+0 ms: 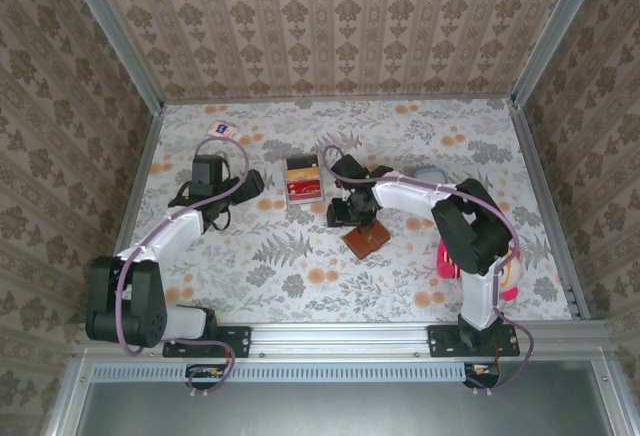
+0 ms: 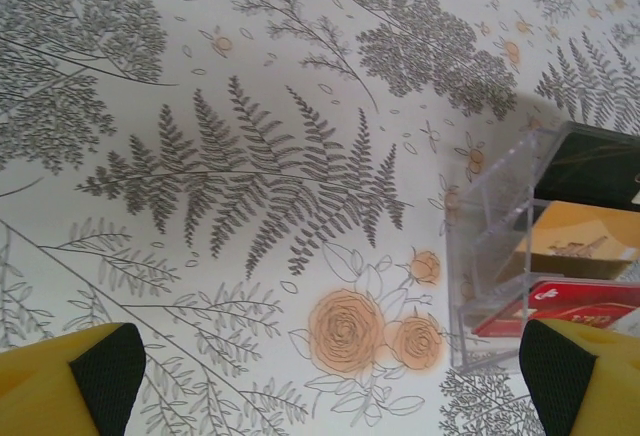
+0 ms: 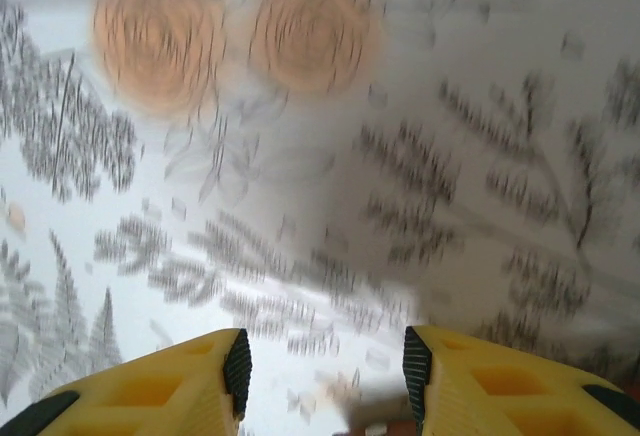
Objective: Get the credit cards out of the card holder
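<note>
Judging from the top view, the task looks under way. The small brown leather-look folding card holder (image 1: 366,239) lies just below centre on the floral-print surface (image 1: 300,286). The right claw (image 1: 345,213) is just above it, and I can make out thin cards clear of it, in a clear-plastic tray.

Left wrist view: the left claw (image 2: 320,386) gapes wide and empty, its pads dark and rubbery. A rigid clear-plastic tray with red-and-orange contents (image 2: 490,206) sits at the right.

Right wrist view: the right claw (image 3: 325,351), in moulded yellow plastic, stands partly open. A brownish smear low between the fingers is too blurred to name.
</note>
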`<action>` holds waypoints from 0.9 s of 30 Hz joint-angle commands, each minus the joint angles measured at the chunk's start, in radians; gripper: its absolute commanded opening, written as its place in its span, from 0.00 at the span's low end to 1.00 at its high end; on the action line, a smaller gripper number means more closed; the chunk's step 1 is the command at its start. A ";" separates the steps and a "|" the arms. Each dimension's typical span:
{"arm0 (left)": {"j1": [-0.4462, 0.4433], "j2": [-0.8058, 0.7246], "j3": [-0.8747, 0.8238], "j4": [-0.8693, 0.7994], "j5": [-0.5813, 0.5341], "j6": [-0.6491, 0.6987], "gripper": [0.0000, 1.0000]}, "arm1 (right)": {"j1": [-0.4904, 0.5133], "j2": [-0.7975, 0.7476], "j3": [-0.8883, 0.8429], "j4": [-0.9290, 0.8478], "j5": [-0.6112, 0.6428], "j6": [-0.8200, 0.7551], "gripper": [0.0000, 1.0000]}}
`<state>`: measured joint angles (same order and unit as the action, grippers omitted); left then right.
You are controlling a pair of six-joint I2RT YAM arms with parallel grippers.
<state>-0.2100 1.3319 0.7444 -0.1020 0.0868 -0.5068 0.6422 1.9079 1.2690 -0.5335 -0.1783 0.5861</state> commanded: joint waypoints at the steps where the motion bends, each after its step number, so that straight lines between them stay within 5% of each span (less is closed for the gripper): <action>1: -0.033 0.024 0.046 -0.033 0.045 -0.025 1.00 | -0.009 -0.133 -0.035 -0.048 0.035 0.050 0.50; 12: -0.294 0.158 0.192 -0.158 0.192 -0.034 0.92 | -0.102 -0.506 -0.414 -0.025 0.191 0.387 0.57; 27: -0.447 0.404 0.307 -0.112 0.418 -0.125 0.64 | -0.148 -0.331 -0.370 0.108 0.059 0.304 0.44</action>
<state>-0.6445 1.7081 1.0218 -0.2317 0.4343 -0.5957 0.5056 1.5520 0.8585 -0.4587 -0.0948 0.9180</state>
